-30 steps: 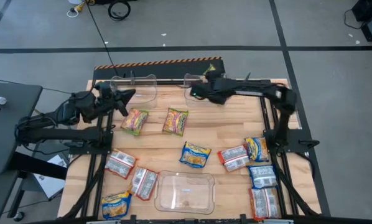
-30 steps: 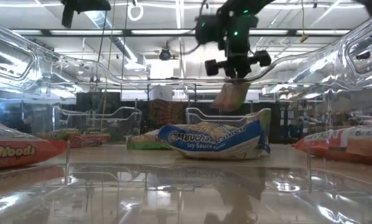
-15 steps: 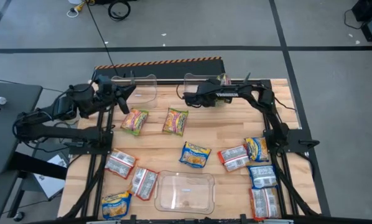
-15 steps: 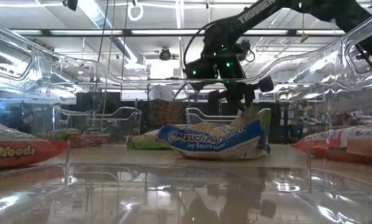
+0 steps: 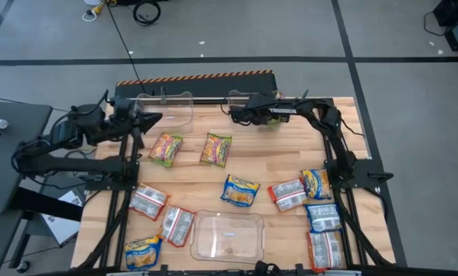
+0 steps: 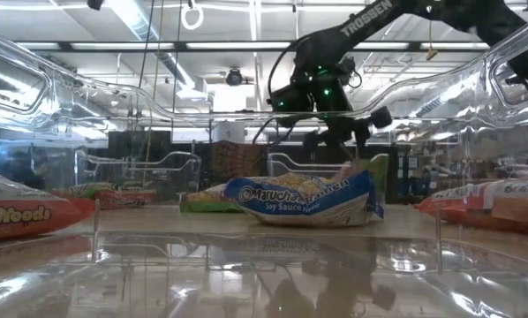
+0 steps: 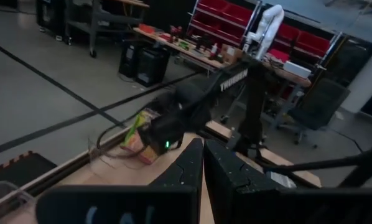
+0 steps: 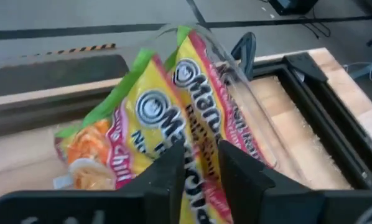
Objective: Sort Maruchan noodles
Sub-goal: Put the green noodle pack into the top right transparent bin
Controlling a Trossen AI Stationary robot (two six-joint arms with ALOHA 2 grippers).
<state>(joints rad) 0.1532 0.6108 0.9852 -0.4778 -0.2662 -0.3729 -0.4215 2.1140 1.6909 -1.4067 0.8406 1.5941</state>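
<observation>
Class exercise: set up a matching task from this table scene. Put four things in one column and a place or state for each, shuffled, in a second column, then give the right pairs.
Things:
1 left gripper
2 right gripper
3 blue-yellow packet
4 near clear bin

Places or states:
A mid-table, alone
B shut, nothing held
C at the far bin, green-pink packet between its fingers
D front edge, no packets inside

Pairs: 1-B, 2-C, 3-A, 4-D
</observation>
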